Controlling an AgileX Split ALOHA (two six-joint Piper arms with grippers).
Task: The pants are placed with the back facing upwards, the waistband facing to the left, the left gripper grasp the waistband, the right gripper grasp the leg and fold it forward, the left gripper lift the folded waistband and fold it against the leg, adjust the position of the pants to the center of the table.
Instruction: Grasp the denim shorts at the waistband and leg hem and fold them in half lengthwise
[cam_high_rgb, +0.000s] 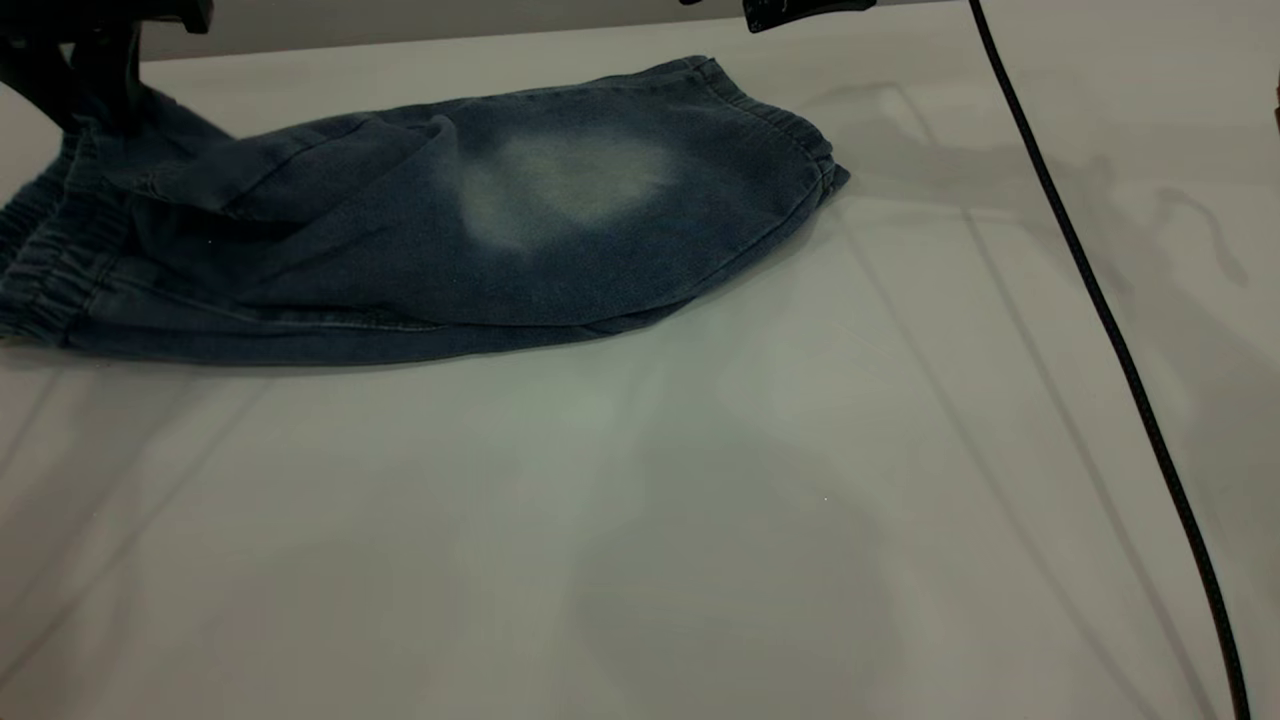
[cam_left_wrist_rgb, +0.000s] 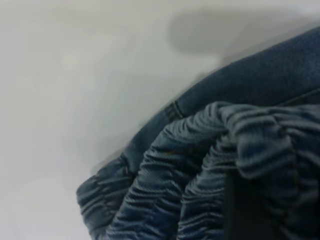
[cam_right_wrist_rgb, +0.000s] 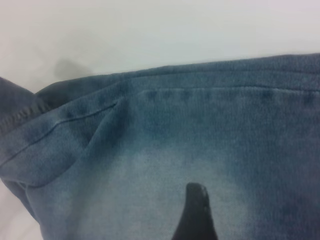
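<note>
Nearest, the smooth whitish-grey table (cam_high_rgb: 640, 520) lies bare. Beyond it, in the upper left of the frame, the faded blue denim pants (cam_high_rgb: 430, 230) are folded lengthwise, long axis left to right. At far left the gathered waistband (cam_high_rgb: 45, 265) is being let go by the black left gripper (cam_high_rgb: 95, 95); the right gripper (cam_high_rgb: 800, 10), barely visible at the top edge, cannot be judged.

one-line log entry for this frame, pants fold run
pants: folded lengthwise, far-left of table | left pincer: at waistband, corner raised | right pincer: above leg's pale patch, not gripping | next: waistband-to-leg fold
</note>
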